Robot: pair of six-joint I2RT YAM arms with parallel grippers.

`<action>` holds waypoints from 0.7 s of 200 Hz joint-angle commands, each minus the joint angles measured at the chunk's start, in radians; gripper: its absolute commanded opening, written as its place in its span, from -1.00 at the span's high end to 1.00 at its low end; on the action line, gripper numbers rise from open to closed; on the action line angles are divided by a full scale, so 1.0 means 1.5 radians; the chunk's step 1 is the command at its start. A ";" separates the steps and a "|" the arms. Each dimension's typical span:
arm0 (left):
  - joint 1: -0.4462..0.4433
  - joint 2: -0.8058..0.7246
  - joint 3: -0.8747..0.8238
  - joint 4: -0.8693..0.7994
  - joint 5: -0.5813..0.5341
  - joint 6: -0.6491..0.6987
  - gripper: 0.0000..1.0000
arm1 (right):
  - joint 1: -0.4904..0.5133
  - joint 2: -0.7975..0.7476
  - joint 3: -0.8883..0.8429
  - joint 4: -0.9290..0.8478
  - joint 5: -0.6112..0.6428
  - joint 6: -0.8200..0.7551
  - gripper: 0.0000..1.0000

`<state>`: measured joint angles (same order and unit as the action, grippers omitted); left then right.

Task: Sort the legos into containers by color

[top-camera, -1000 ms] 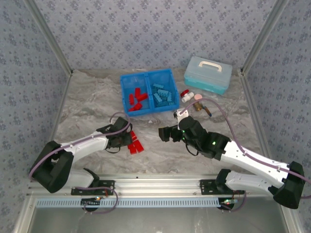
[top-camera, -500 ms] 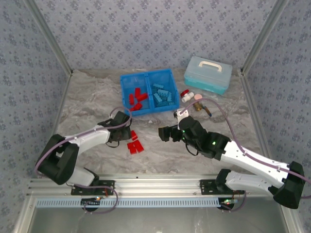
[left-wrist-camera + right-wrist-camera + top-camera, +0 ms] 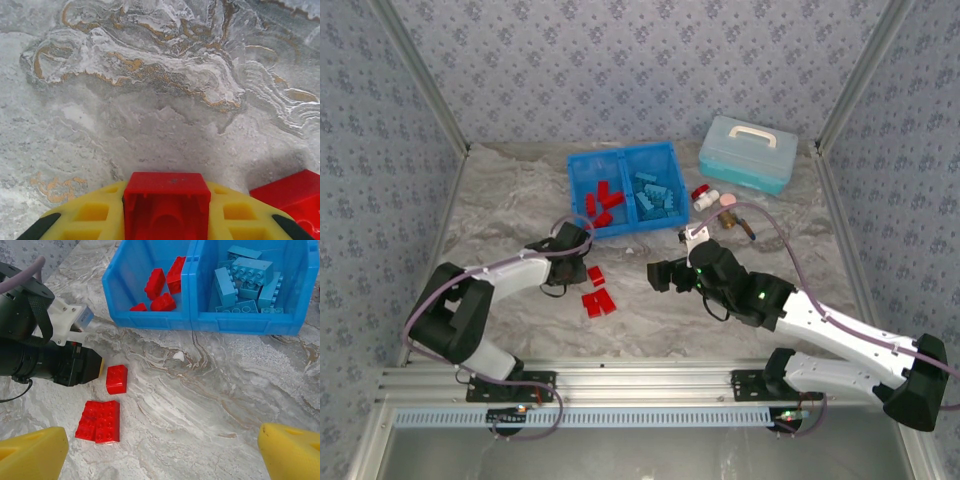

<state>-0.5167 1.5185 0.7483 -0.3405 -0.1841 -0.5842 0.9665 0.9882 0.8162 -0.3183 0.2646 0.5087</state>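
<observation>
My left gripper (image 3: 166, 189) is shut on a red lego (image 3: 166, 200), which sits squeezed between the yellow fingers just above the marble table. In the top view this gripper (image 3: 580, 266) sits front-left of the blue bin (image 3: 624, 226). Another red lego (image 3: 116, 379) lies right beside its tip, and two more (image 3: 99, 421) lie side by side nearer the front. Red legos (image 3: 162, 287) fill the left container and light blue legos (image 3: 245, 277) the right one. My right gripper (image 3: 165, 450) hangs open over bare table, right of the loose bricks.
A pale teal lidded case (image 3: 748, 152) stands at the back right. Small red, white and pink bottle-like items (image 3: 715, 198) lie between it and the bin. Patterned walls enclose the table on three sides.
The left gripper has shifted away from the front edge toward the bin and closed on a red lego. The right arm has stayed still.
</observation>
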 commanded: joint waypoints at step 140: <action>0.050 0.334 0.752 -0.209 -0.093 0.151 0.40 | -0.001 -0.025 0.032 -0.016 0.009 0.026 -1.00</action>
<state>-0.4709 1.8736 1.7161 -0.5095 -0.2535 -0.4152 0.9665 1.0016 0.8467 -0.3187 0.2642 0.5156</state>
